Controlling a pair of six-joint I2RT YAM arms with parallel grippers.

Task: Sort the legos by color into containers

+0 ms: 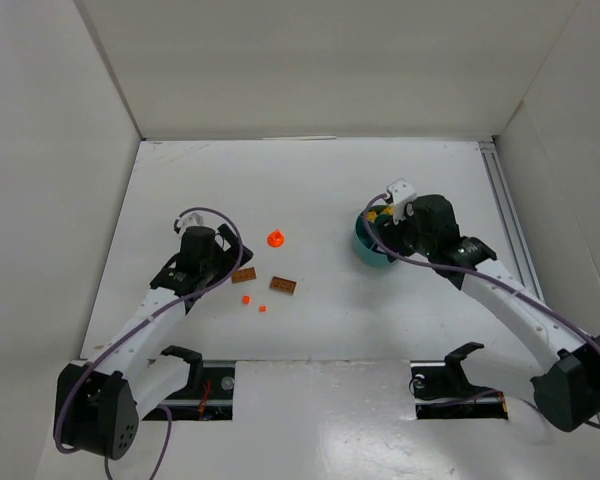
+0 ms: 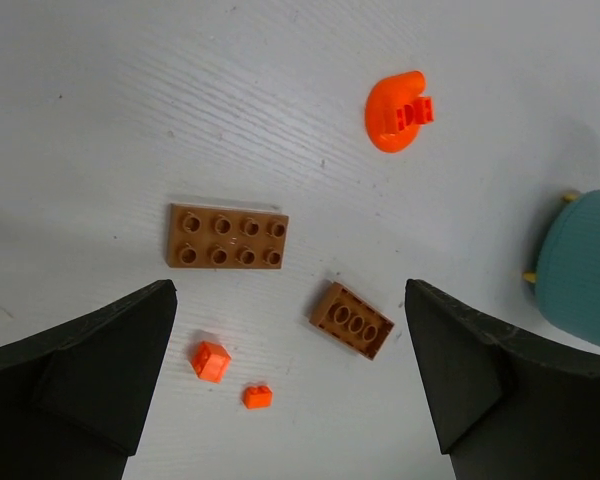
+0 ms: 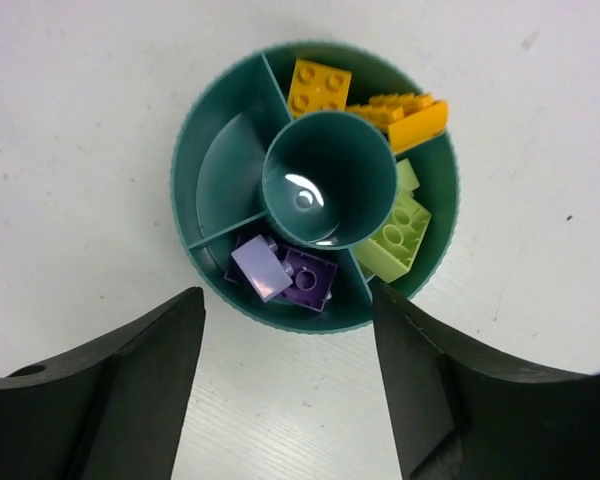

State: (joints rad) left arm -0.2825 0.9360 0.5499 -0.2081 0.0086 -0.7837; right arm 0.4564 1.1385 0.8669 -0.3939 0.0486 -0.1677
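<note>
Loose legos lie on the white table: a brown flat plate (image 2: 227, 236), a brown brick lying studs-down (image 2: 351, 320), two tiny red-orange bricks (image 2: 210, 361) (image 2: 257, 397) and a curved orange piece (image 2: 395, 112). My left gripper (image 2: 290, 385) hangs open above them, empty; from above it (image 1: 223, 266) sits just left of the bricks (image 1: 283, 285). The containers are wedges of a teal tub (image 3: 195, 130) holding yellow bricks (image 3: 320, 88), lime bricks (image 3: 400, 235) and purple bricks (image 3: 280, 270); one wedge (image 3: 225, 180) is empty. My right gripper (image 3: 285, 390) is open over the tub's near rim, holding nothing.
The tub (image 1: 370, 250) stands right of centre, with its edge (image 2: 580, 265) showing at the right of the left wrist view. White walls enclose the table on three sides. A metal rail (image 1: 505, 215) runs along the right edge.
</note>
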